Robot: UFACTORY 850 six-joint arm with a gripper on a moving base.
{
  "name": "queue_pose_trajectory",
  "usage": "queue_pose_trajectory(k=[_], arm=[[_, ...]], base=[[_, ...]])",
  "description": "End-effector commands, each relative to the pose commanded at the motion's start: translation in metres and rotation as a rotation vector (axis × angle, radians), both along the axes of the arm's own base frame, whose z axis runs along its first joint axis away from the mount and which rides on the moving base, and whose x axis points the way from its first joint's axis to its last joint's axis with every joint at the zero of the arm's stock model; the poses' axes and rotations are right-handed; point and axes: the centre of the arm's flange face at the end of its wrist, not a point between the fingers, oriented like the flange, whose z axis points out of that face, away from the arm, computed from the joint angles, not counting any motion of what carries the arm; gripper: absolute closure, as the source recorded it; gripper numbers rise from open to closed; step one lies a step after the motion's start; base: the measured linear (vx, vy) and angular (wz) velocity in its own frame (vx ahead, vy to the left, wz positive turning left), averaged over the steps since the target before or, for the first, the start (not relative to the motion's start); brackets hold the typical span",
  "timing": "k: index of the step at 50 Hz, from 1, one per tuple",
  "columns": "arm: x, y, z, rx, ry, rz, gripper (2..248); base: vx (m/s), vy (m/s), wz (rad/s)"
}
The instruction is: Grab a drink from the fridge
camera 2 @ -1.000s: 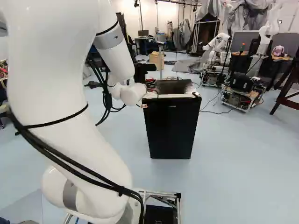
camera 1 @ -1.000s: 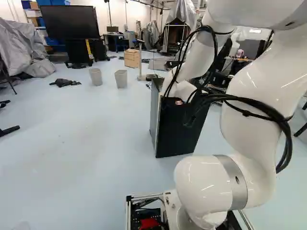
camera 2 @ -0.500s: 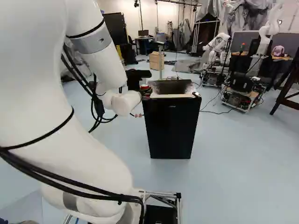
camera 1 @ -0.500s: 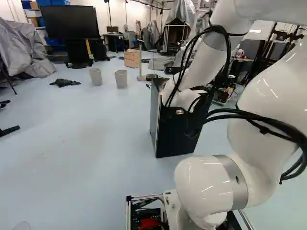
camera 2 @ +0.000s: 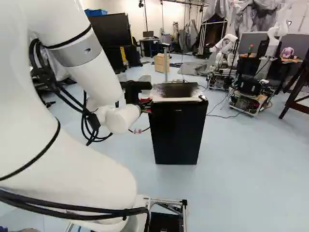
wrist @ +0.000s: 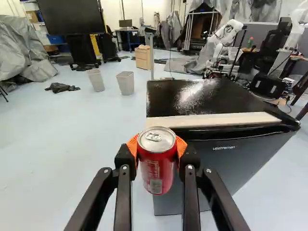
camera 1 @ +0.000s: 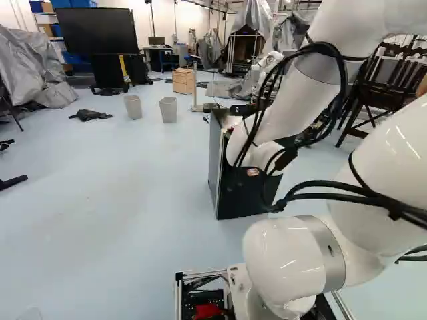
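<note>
Drink can (wrist: pixel 157 161), one, red with silver lid: lid uppermost, outside the fridge (camera 2: pixel 176 133), before its near top corner as the wrist view looks; whether the two touch, I cannot tell. Gripper (camera 2: pixel 137 90), one, black: closed around the can, an orange pad (wrist: pixel 132 145) at either side. Bearings taken from the arm's foot, twelve o'clock straight ahead. Arm (camera 1: pixel 297 83), one, white, black cables (camera 1: pixel 250 130) strapped along it: bent, its wrist near the fridge. Fridge, one, black top, dark front, pale strip along the front edge: about twelve o'clock, standing on the floor (camera 1: pixel 120 220). Wooden drawer unit (camera 1: pixel 183 80), one: twelve o'clock, well beyond the fridge. Waste bins, grey, a pair, first (camera 1: pixel 133 107) and second (camera 1: pixel 168 110): between eleven and twelve. Large dark screen (camera 1: pixel 97 31), one: eleven o'clock, farther back. Another robot (camera 2: pixel 264 65), white-armed, on a wheeled frame: one o'clock.
</note>
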Motion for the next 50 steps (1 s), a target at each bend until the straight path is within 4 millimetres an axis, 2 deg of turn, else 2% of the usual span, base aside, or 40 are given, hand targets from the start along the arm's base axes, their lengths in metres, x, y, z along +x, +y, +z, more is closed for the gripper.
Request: queue_pose_trajectory(k=[25,50], arm=[[-0.035,0.005,-0.014,0.0,0.031,0.015,152],[-0.044,0.006,-0.018,0.0,0.038,0.019,152]], base=[[0.0,0.0,0.0],[0.0,0.0,0.0]])
